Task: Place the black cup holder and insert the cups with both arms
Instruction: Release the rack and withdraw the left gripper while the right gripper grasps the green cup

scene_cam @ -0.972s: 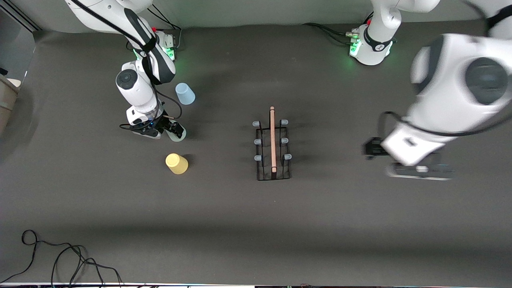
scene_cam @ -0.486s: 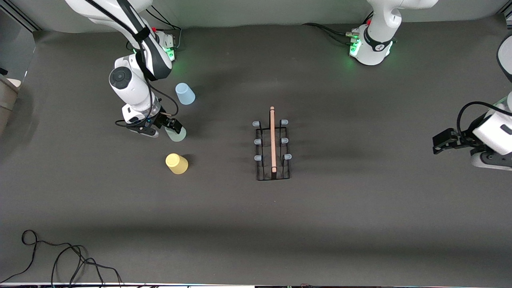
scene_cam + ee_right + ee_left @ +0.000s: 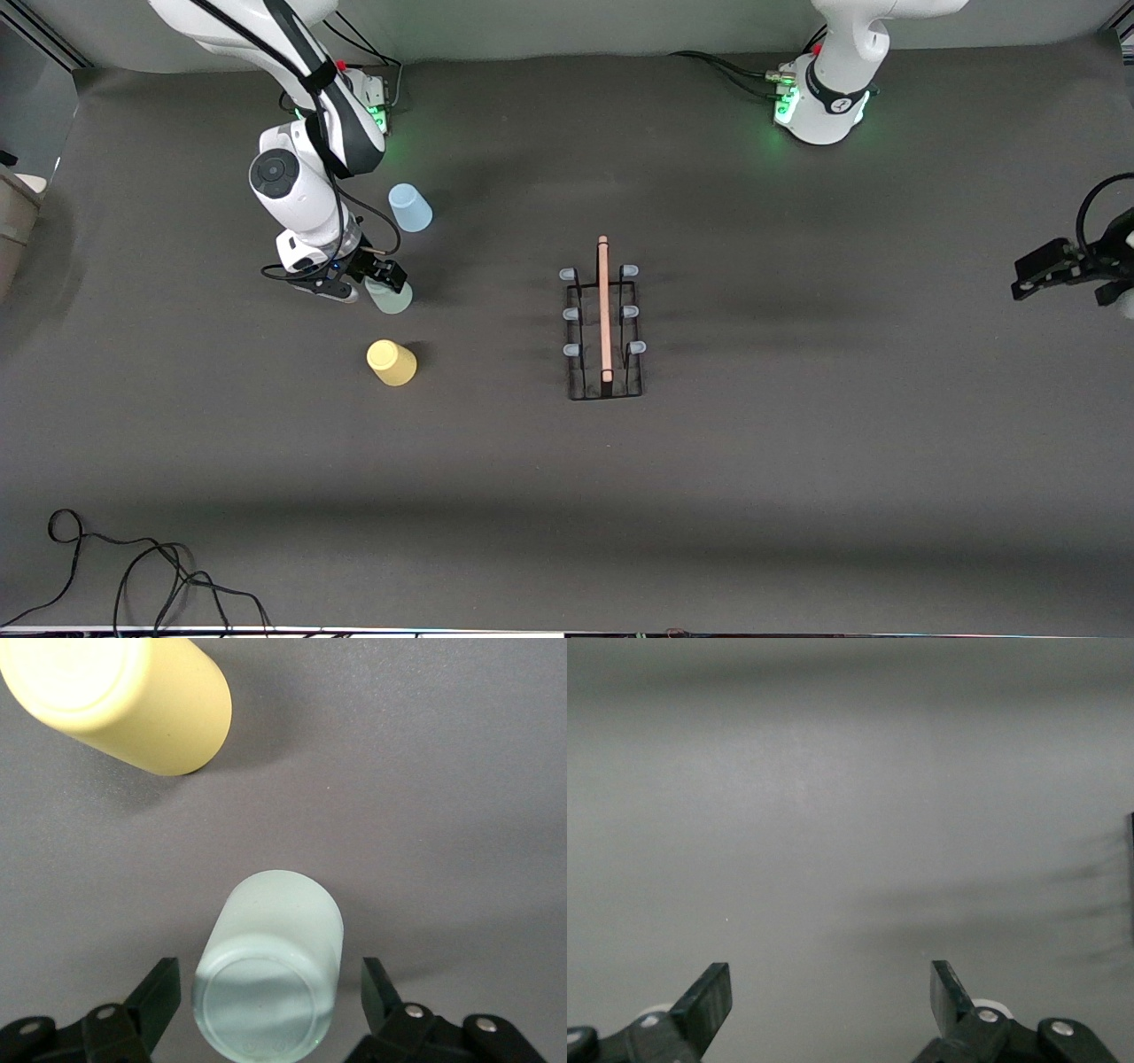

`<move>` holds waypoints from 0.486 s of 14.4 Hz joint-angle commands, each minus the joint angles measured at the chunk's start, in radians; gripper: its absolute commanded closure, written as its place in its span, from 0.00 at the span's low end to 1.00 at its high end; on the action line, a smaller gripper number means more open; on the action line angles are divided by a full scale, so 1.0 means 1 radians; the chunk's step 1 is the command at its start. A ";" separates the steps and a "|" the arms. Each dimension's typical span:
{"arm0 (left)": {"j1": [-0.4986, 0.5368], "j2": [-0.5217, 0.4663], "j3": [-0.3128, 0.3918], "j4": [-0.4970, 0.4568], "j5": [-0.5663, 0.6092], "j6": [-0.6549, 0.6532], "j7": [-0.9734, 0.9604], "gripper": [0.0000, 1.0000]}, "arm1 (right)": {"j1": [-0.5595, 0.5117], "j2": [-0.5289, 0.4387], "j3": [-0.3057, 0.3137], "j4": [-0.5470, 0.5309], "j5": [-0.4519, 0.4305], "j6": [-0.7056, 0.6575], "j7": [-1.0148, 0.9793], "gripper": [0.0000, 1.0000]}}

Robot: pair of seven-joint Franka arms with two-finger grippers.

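The black cup holder (image 3: 604, 319) stands upright mid-table, its wooden handle on top and its pegs bare. Toward the right arm's end sit three upside-down cups: the light blue cup (image 3: 409, 207) nearest the bases, the pale green cup (image 3: 391, 297) in between, and the yellow cup (image 3: 391, 362) nearest the front camera. My right gripper (image 3: 381, 282) is down at the pale green cup (image 3: 270, 974). It is open, with one finger on each side and a small gap at both. The yellow cup (image 3: 124, 700) lies just past it. My left gripper (image 3: 1036, 270) (image 3: 831, 979) hangs open and empty over the left arm's end of the table.
Both green-lit arm bases (image 3: 819, 102) stand along the table edge farthest from the front camera. A loose black cable (image 3: 133, 576) lies coiled at the near corner on the right arm's end. Dark matting covers the whole table.
The left arm has swung away from the cup holder out to its own end of the table. The right gripper has shifted only slightly and stays at the pale green cup.
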 commanded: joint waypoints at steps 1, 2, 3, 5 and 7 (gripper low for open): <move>0.001 -0.004 -0.015 0.045 0.001 -0.061 0.000 0.00 | 0.013 -0.023 -0.004 0.005 0.010 -0.017 0.018 1.00; 0.001 0.003 -0.016 0.066 -0.005 -0.097 0.004 0.00 | 0.013 -0.038 -0.004 0.011 0.012 -0.022 0.015 1.00; -0.006 0.001 -0.016 0.069 -0.008 -0.130 0.007 0.00 | 0.013 -0.058 -0.004 0.022 0.012 -0.064 0.015 1.00; -0.011 0.006 -0.028 0.065 0.021 -0.165 0.029 0.00 | 0.013 -0.122 -0.004 0.088 0.012 -0.237 0.022 1.00; 0.001 0.004 -0.047 0.069 0.036 -0.176 0.030 0.00 | 0.013 -0.178 -0.004 0.180 0.015 -0.426 0.027 1.00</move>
